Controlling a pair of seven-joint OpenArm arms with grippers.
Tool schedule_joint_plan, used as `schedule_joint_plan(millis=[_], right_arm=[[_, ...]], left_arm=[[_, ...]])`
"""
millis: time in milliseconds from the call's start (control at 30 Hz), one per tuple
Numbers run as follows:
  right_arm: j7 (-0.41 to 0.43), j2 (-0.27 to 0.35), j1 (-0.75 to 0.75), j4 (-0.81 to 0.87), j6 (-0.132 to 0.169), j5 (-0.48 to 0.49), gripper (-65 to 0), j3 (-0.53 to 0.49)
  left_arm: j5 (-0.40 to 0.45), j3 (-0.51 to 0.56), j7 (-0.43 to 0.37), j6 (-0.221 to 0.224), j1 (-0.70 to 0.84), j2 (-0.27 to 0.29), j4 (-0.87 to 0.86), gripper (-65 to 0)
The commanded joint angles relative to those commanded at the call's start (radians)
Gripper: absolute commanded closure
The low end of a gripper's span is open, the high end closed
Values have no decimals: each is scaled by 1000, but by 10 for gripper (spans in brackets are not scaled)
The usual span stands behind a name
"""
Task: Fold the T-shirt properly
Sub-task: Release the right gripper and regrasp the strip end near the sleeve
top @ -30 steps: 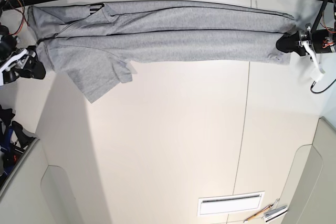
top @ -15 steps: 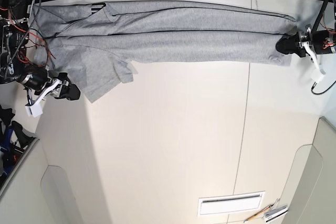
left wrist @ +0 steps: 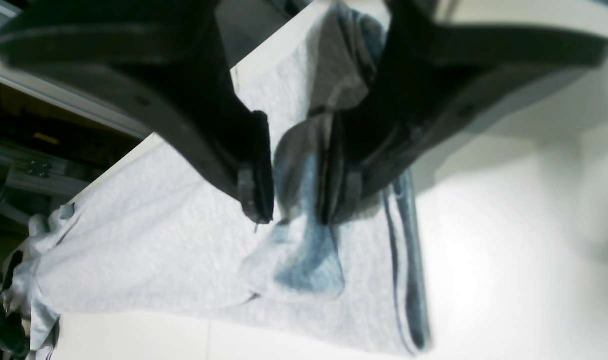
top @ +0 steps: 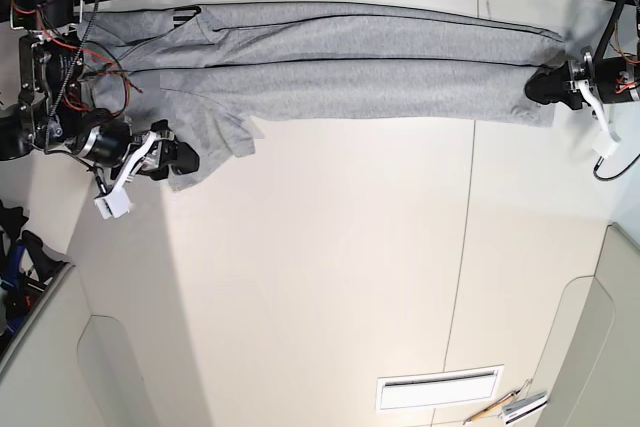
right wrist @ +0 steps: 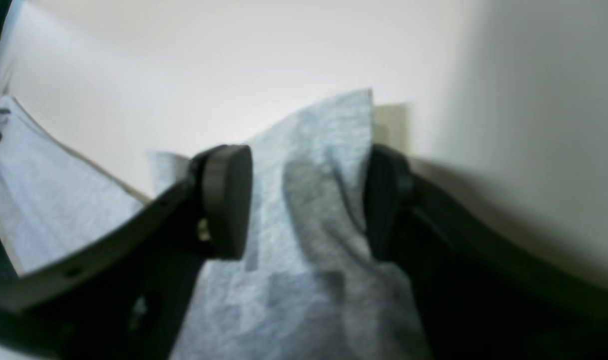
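The light grey T-shirt (top: 350,77) lies stretched along the far edge of the table, folded lengthwise, with one sleeve (top: 215,132) sticking out toward the front. My left gripper (top: 535,87) sits at the hem end on the right. In the left wrist view, my left gripper (left wrist: 296,210) is shut on a bunched fold of the T-shirt (left wrist: 149,240). My right gripper (top: 185,159) is at the sleeve's tip. In the right wrist view, my right gripper (right wrist: 304,200) is open, its pads wide apart with the sleeve (right wrist: 328,125) between them.
The white table (top: 330,277) has a seam (top: 462,247) running front to back. A white slotted plate (top: 440,388) and small tools (top: 515,405) lie near the front. Red and black cables (top: 60,47) hang at the left arm's base.
My right gripper has moved from the shirt's left end down and right to the sleeve's tip. The sleeve has shifted slightly. My left gripper has stayed at the hem.
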Motion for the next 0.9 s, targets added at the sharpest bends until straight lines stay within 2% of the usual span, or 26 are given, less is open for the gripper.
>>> schedule_joint_plan(millis=[33,67,167,300,433,600,667,767,900], right_arm=[[-1,0,-13,24,-1,0,-196,0],[0,0,-18,34,-1,0,-135,0],[0,0,-19,39,-1,1,0,0],[3,0,-19,55,-1,16,0,0],[-21,0,-29,138,-1,23,0,17],[-49,1,-109,333,-1,27,0,111],[-91,4,-141,406,-1,73,0,148],[-158,6,-197,492,-1,123,0,199],[-181,6,-312,575,0,181,0,280]], left_arm=[[0,0,0,0,0,0,0,-259],[0,0,0,0,0,0,0,-259],[0,0,0,0,0,0,0,-259],[0,0,0,0,0,0,0,-259],[0,0,0,0,0,0,0,-259],[1,0,1,0,0,-2,0,-261],[0,0,1,0,0,-6,0,-265],[0,0,1,0,0,-6,0,-329],[0,0,5,0,0,-6,0,-333]])
